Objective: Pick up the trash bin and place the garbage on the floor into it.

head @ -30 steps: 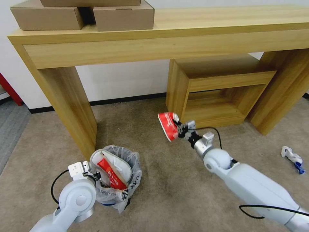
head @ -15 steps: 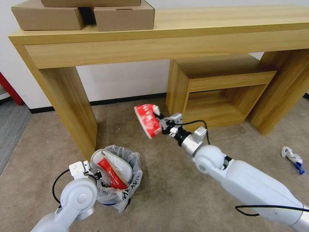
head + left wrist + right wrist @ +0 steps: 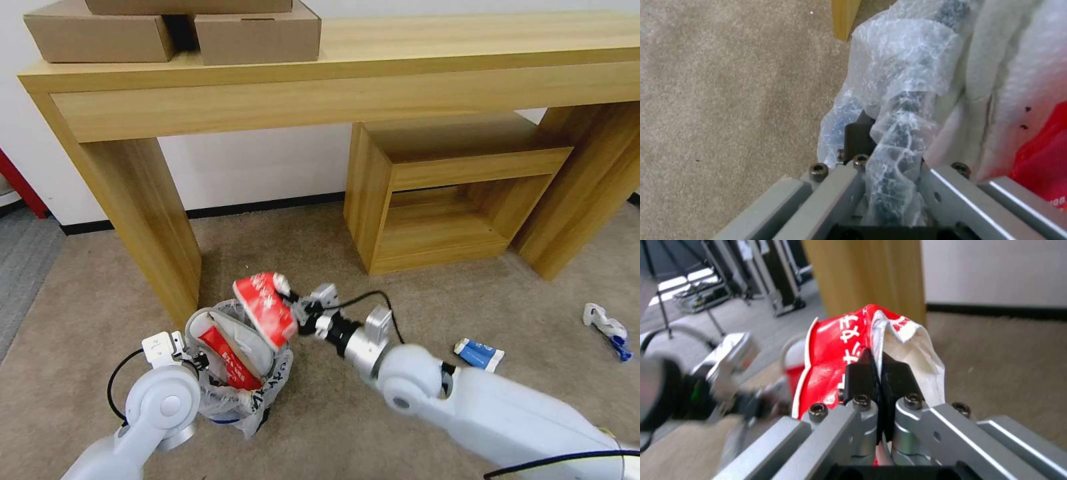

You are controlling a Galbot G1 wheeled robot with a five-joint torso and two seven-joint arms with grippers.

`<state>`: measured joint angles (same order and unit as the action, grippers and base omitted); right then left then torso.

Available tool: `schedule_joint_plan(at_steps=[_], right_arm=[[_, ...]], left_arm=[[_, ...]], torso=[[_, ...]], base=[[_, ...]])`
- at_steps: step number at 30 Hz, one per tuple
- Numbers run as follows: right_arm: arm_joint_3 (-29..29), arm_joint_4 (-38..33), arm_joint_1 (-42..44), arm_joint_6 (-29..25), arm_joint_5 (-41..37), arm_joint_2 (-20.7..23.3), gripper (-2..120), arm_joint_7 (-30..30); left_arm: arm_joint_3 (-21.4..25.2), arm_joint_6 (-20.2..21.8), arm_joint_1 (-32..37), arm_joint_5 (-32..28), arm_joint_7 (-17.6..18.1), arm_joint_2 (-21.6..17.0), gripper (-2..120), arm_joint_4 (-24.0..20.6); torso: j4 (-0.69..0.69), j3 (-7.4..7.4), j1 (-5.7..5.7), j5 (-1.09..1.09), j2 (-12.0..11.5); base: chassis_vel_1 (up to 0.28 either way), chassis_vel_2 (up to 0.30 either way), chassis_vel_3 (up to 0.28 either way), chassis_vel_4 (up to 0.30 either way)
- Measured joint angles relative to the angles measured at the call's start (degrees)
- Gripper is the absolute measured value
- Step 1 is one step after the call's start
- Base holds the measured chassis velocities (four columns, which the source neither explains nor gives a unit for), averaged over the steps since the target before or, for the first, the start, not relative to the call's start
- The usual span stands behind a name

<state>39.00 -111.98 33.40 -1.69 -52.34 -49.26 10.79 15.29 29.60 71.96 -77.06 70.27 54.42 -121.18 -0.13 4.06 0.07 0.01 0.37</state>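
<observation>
The right pincer (image 3: 298, 314) pinches a red wrapper (image 3: 265, 309) above the trash bin (image 3: 277, 373); the left pincer (image 3: 195, 363) clamps the bin's left rim. Open floor (image 3: 347, 413) lies right.

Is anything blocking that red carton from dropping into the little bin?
Partly. The trash bin already holds a white slipper and a red wrapper, filling much of its mouth. The right gripper holds the red carton right above the rim; nothing else intervenes.

The floor (image 3: 373, 413) (beige carpet) carries a blue-white packet (image 3: 479, 354) and crumpled litter (image 3: 605, 326), well apart.
</observation>
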Motion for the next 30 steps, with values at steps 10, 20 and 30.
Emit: schedule_joint_plan(at_steps=[10, 20, 30], right_arm=[[6.99, 9.88, 0.80, -1.27, 3.10, -6.24, 0, -0.14], [8.99, 17.04, -0.05, -2.50, 3.74, -10.97, 0, -0.78], [9.11, 15.79, -0.27, -1.95, 3.76, -9.74, 15, -1.00]], left_arm=[[0.15, -0.24, 0.78, 0.34, 0.19, 0.58, 0, -0.29], [-0.45, -0.24, 0.83, 0.39, 0.26, 0.78, 0, -0.68], [-1.23, -0.15, 0.11, 0.35, 0.30, 0.67, 0, -0.25]], torso=[[0.00, 0.00, 0.00, 0.00, 0.00], [0.01, 0.01, 0.00, 0.01, 0.00], [0.00, 0.00, -0.01, 0.01, 0.01]], base=[[0.000, 0.000, 0.000, 0.000], [0.000, 0.000, 0.000, 0.000], [0.000, 0.000, 0.000, 0.000]])
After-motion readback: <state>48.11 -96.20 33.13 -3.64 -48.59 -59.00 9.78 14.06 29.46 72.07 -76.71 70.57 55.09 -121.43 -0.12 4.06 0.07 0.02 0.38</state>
